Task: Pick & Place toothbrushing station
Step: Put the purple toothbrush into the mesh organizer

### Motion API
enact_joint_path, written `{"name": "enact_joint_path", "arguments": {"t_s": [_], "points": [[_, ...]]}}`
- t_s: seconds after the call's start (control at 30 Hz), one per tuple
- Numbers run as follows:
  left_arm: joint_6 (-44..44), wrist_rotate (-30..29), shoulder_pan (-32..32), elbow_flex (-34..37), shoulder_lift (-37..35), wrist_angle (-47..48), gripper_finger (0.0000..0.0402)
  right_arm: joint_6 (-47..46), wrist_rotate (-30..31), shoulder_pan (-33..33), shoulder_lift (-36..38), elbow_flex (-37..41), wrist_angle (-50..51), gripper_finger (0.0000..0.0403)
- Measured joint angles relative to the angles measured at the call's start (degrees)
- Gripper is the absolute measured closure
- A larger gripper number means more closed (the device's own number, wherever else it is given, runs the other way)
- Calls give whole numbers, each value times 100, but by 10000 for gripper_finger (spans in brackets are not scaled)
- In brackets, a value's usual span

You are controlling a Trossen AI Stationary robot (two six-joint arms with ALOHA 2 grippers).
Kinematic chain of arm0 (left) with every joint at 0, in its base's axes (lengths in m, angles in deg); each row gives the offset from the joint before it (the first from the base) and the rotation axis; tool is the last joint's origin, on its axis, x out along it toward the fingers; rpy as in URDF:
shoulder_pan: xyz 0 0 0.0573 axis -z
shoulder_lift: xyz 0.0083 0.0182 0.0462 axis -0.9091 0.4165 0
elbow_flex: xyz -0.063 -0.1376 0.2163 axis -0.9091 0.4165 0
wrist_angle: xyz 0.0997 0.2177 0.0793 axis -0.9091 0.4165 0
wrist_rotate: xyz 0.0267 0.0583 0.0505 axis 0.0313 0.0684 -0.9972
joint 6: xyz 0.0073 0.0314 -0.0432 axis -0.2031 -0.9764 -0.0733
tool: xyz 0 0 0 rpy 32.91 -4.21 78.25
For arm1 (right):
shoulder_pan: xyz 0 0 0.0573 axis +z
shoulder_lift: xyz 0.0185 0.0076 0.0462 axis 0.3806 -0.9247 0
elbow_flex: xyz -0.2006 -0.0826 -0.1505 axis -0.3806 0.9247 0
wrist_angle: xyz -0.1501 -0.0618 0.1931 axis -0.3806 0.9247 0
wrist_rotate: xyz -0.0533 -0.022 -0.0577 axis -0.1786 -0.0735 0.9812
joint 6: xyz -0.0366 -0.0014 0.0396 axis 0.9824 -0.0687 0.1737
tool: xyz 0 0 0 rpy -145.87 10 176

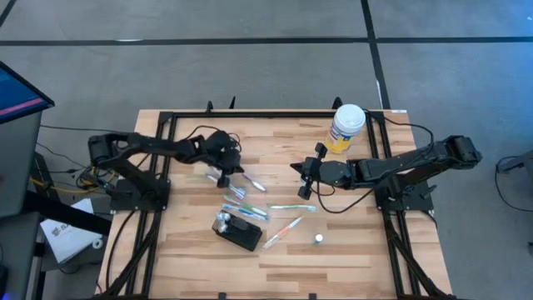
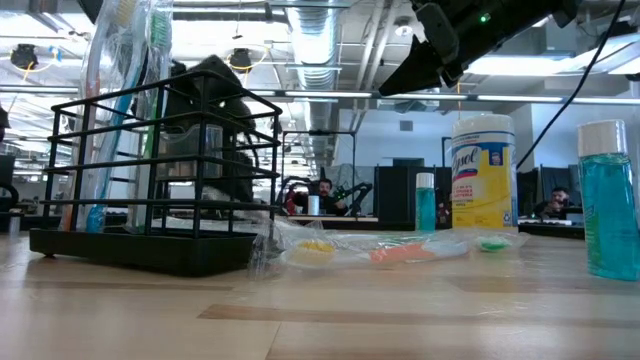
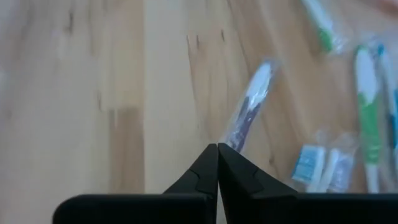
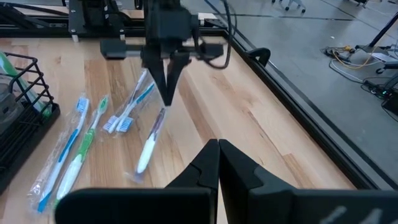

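The toothbrushing station [image 1: 239, 232], a black wire holder, stands on the table near its front; it fills the left of the low view [image 2: 150, 215] and shows at the edge of the right wrist view [image 4: 18, 118]. My left gripper [image 1: 223, 177] is left of the table's middle, shut on a wrapped white-and-purple toothbrush [image 3: 249, 106]. My right gripper [image 4: 219, 144] hovers shut and empty right of the middle [image 1: 302, 178], facing the left one. My left gripper [image 4: 166, 94] pinches one end of the wrapped toothbrush [image 4: 163, 116] between its two fingertips, coming from above and slanting down. The brush runs on from the fingertips and slopes down; its other end [image 4: 142, 167] is at or just above the table, I cannot tell which.
Several other wrapped toothbrushes [image 1: 246, 208] [image 4: 68, 149] lie between the grippers and the station. A yellow-labelled canister with a white lid [image 1: 346, 127] stands at the far right. A small blue bottle [image 1: 318, 238] stands near the front right.
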Motion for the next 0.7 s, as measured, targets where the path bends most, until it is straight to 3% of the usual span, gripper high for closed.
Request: {"name": "enact_joint_path", "arguments": {"t_s": [0.33,0.7], "points": [[12,28,11,-4,-446,43,401,-5,-18,1,0,0,-7,403],[34,-521,425,-9,-449,46,401,-129,-335,-213,-342,-8,-487,403]]}}
